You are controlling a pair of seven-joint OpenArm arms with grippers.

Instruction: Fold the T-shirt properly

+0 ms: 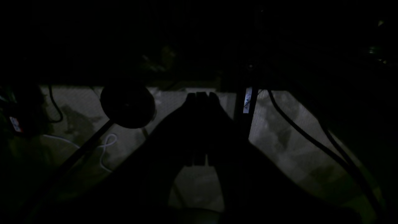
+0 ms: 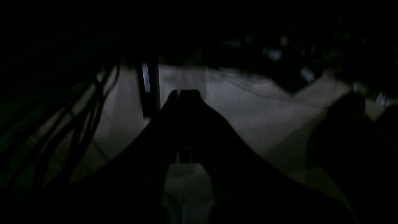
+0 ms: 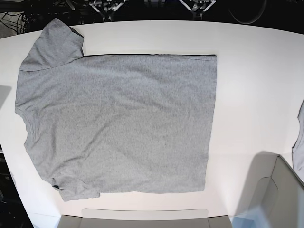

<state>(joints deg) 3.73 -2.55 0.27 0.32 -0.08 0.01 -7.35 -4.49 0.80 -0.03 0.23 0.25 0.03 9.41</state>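
We see the heather-grey short-sleeved cotton T-shirt [image 3: 118, 123] spread flat, plain face up, on the white round table [image 3: 251, 95], ready for a first fold. Both wrist views show our left gripper [image 1: 199, 95] and right gripper [image 2: 183, 92] pressed together on nothing, off the cloth.

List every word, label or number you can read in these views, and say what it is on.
T-shirt: plain grey face up, no lettering showing.
White label on a dark vertical bar, left wrist view: printed characters, too dim and small to read.
Pale strip on a dark post, right wrist view: blurred, no legible text.

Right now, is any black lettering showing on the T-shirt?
No, the T-shirt lies flat with only plain grey showing.
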